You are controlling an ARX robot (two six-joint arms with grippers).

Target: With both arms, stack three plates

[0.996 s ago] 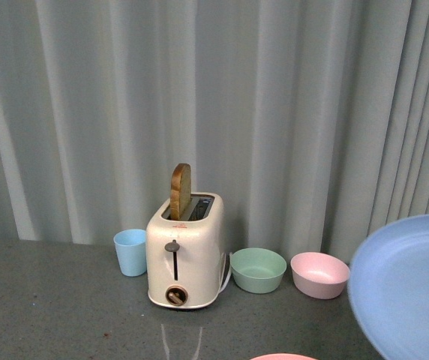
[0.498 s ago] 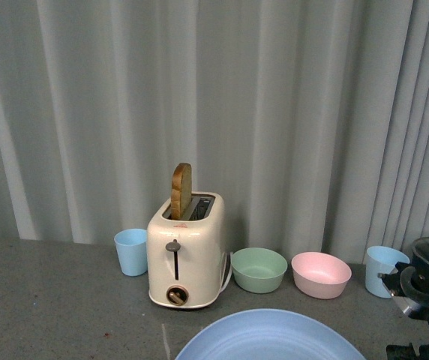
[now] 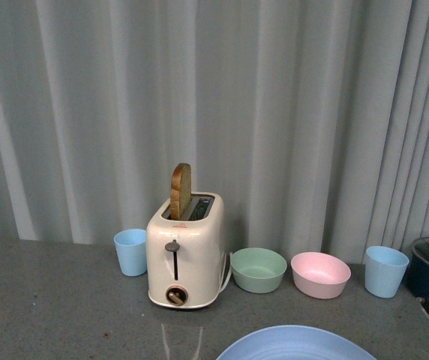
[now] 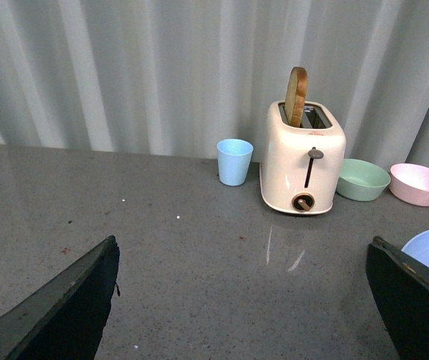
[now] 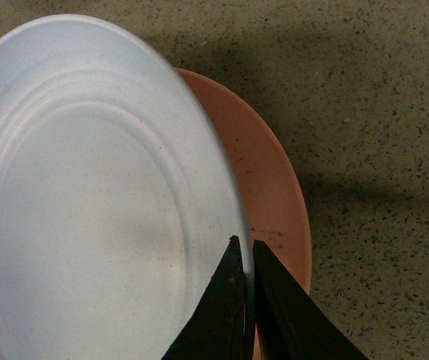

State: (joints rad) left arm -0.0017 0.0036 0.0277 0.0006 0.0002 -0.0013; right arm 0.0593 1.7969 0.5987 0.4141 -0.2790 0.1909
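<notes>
Note that your right gripper (image 5: 244,251), fingers pinched on the light blue plate (image 5: 87,210) rim, holds it over the pink plate (image 5: 271,195), offset sideways; left fingers (image 4: 64,307) spread wide

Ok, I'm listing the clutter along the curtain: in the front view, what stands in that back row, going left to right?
Light blue cup → toaster with a bread slice standing in its slot → green bowl → pink bowl → second light blue cup.

Light blue plate (image 5: 87,202) rim pinched between right gripper (image 5: 245,255) fingers (image 5: 226,300); pink plate (image 5: 267,187) overlapped beneath; speckled surface (image 5: 372,112).
</notes>
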